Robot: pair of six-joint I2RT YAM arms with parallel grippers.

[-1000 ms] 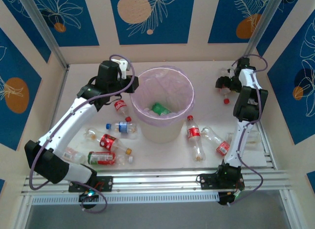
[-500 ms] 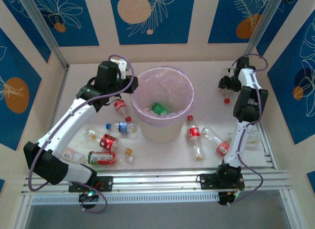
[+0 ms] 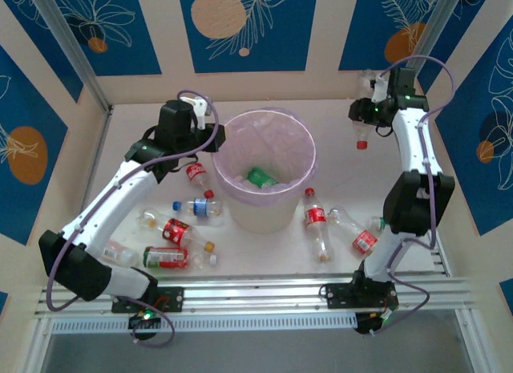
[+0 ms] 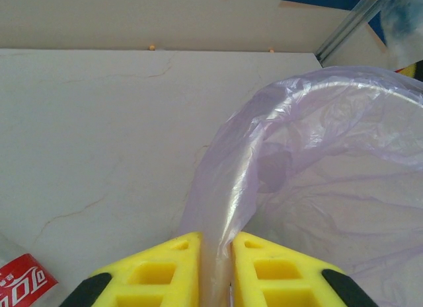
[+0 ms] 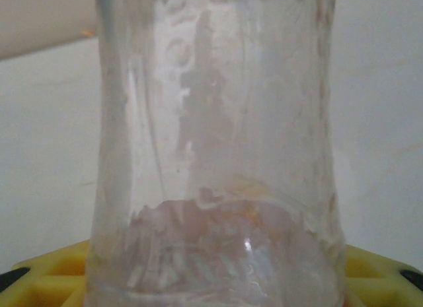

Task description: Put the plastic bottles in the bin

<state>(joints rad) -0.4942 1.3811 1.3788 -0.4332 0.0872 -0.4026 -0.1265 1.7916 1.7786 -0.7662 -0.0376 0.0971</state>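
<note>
The bin [image 3: 240, 212] is a white pail lined with a pinkish-purple bag, and a green-labelled bottle [image 3: 260, 178] lies inside it. My left gripper [image 3: 215, 140] sits at the bin's left rim; in the left wrist view its yellow fingers [image 4: 165, 267] are shut on the liner [image 4: 264, 162]. At the back right my right gripper [image 3: 367, 110] is shut on a clear bottle [image 3: 362, 131], red cap hanging down, held above the table. That bottle [image 5: 218, 148] stands close in the right wrist view between yellow fingertips [image 5: 39, 280]. Several plastic bottles [image 3: 180, 231] lie left of the bin.
Three more bottles [image 3: 317, 225] [image 3: 357, 235] lie right of the bin, near the right arm's base. Blue patterned walls close in the back and both sides. An aluminium rail [image 3: 256, 297] runs along the near edge.
My right gripper closed on the clear bottle at the back right and lifted it off the table as the arm stretched upward. The left gripper stayed on the liner.
</note>
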